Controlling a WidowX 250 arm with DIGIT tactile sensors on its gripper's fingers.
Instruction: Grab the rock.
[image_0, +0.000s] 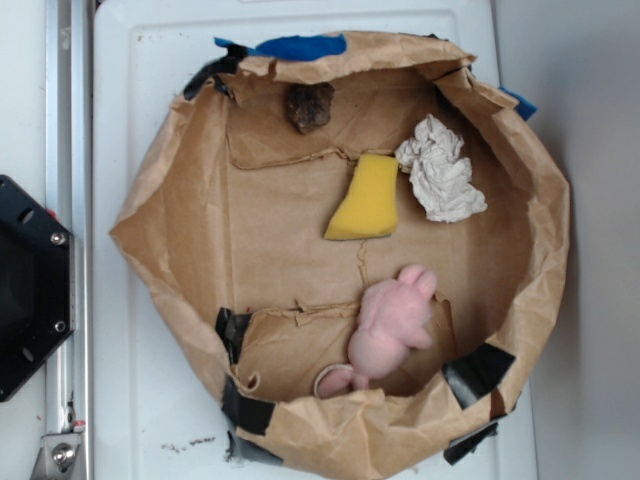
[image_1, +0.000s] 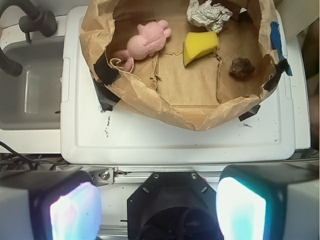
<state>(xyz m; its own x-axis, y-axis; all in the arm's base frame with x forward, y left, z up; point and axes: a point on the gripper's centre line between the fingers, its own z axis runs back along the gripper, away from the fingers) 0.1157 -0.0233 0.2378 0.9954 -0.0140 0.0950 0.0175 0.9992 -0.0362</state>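
The rock (image_0: 310, 106) is a small dark brown-grey lump lying inside the brown paper bin (image_0: 180, 240) near its far wall. In the wrist view the rock (image_1: 242, 68) sits at the right side of the bin. My gripper (image_1: 157, 210) is open and empty, with its two pale fingertips wide apart at the bottom of the wrist view. It hangs above the robot's black base (image_1: 172, 205), well outside the bin and far from the rock. The gripper does not show in the exterior view.
Inside the bin lie a yellow sponge (image_0: 366, 199), a crumpled white paper wad (image_0: 440, 170) and a pink plush toy (image_0: 390, 322). The bin stands on a white tray (image_1: 175, 140). A grey sink (image_1: 30, 85) is at left in the wrist view.
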